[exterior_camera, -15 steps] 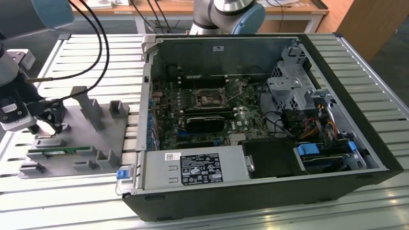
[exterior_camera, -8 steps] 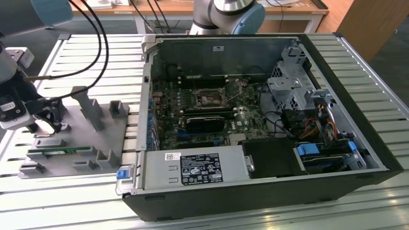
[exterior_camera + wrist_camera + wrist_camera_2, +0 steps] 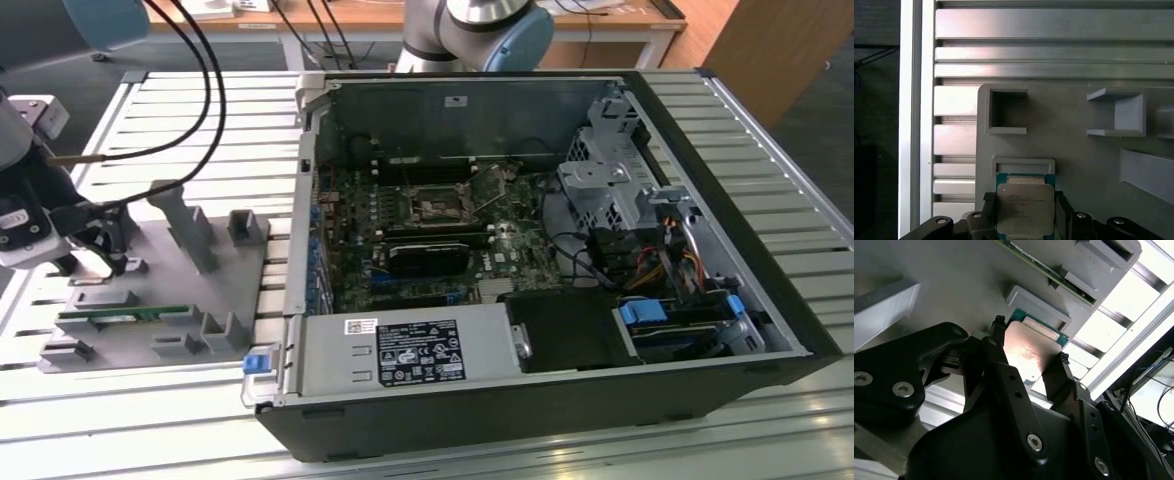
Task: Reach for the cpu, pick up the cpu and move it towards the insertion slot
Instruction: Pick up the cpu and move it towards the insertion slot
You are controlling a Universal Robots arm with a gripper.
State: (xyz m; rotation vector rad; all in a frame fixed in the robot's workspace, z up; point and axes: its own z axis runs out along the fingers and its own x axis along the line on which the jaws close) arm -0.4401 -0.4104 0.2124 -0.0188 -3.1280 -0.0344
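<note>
Silver-grey metal catches the light: the cpu (image 3: 1025, 210) is pinched by its edges between the narrow-set fingers of the gripper (image 3: 1031, 340), over the grey holder tray (image 3: 160, 285) at the exterior view's left, well apart from the insertion slot (image 3: 434, 206). So thin an edge grip could slip and tilt the chip. The faint print on its lid is unreadable.

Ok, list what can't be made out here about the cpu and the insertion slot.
1. Second wrist view: the cpu has its near edge hidden behind the black body of the gripper.
2. Both wrist views: whether the cpu is lifted off its grey holder cannot be told, because the cpu covers it.
3. Exterior view: the insertion slot is too small to show its contacts or latch.
</note>
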